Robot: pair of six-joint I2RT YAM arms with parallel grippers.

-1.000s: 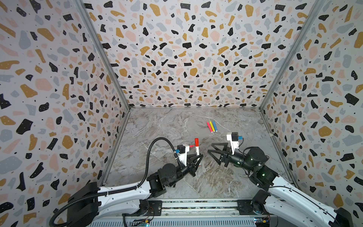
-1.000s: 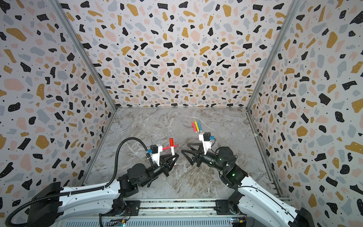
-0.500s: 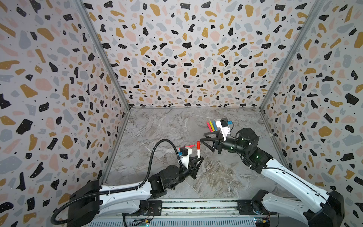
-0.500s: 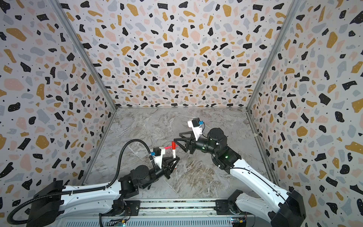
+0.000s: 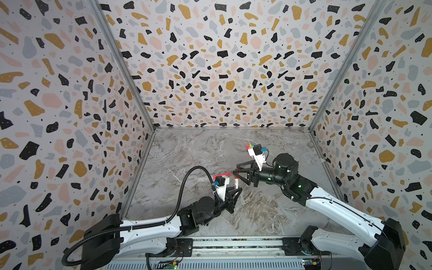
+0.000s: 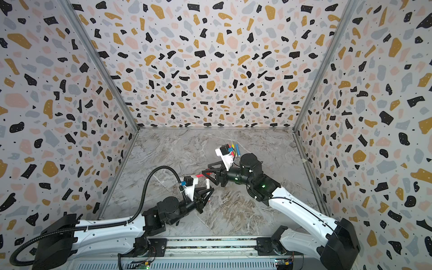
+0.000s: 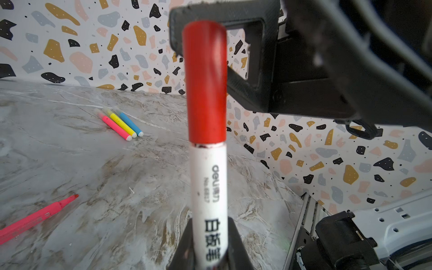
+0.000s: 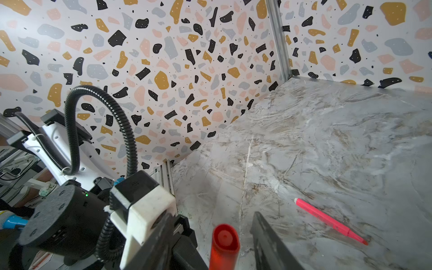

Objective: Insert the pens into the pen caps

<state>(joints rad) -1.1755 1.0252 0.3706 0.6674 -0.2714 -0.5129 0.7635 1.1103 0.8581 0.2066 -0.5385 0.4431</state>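
Right hand [image 5: 236, 172] has swung in from the front right of the surface [image 5: 187, 152], where it hung a second ago, and now sits at the top of the white-bodied pen [image 7: 208, 182]. Its two fingers stand either side of the red cap [image 7: 205, 81].

Right wrist view: fingers are apart, with a sliver of surface showing between the cap and one finger. We read this as straddling, not yet squeezing.

Left hand [image 5: 234, 193] has kept its place through the approach. It is clamped on the lower body of the white-bodied pen and holds it roughly upright, clear of the surface.

Left wrist view: the cap is already over the pen's tip, with a thin seam showing where red meets white. We cannot tell whether it is fully home.

Our judgement: this pair is nearly finished. The right hand's arrival suggests a final press or squeeze to seat the cap.

Still loose:
- a neon-pink pen [image 8: 329, 221] lying flat near the hands
- a pink pen [image 7: 114, 127], a yellow pen [image 7: 121, 125] and a blue pen [image 7: 129, 124] side by side further back

No other caps are in view.
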